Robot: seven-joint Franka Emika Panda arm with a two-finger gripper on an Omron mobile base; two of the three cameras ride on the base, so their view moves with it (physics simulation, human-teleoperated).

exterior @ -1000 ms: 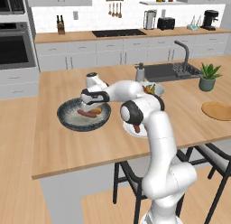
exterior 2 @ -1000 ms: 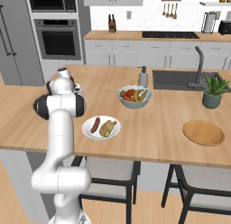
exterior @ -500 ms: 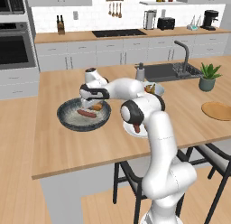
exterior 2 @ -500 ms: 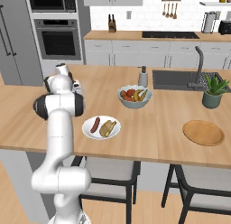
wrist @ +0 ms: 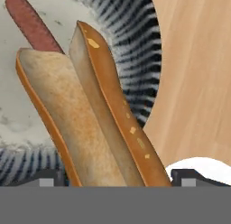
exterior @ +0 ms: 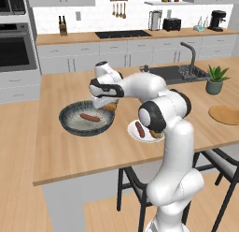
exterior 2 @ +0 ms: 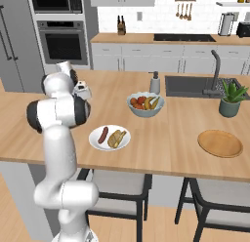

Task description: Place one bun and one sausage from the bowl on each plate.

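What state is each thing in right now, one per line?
gripper: closed on the bun
bun: held in the gripper
bowl: holds a sausage
white plate: filled with sausage and bun
wooden plate: bare

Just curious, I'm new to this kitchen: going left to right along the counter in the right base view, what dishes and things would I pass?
White plate with sausage and bun → fruit bowl → tan plate → potted plant.

Glossy white rounded arm (exterior: 175, 133) w/ dark joint bands, white end effector (exterior: 103, 104).
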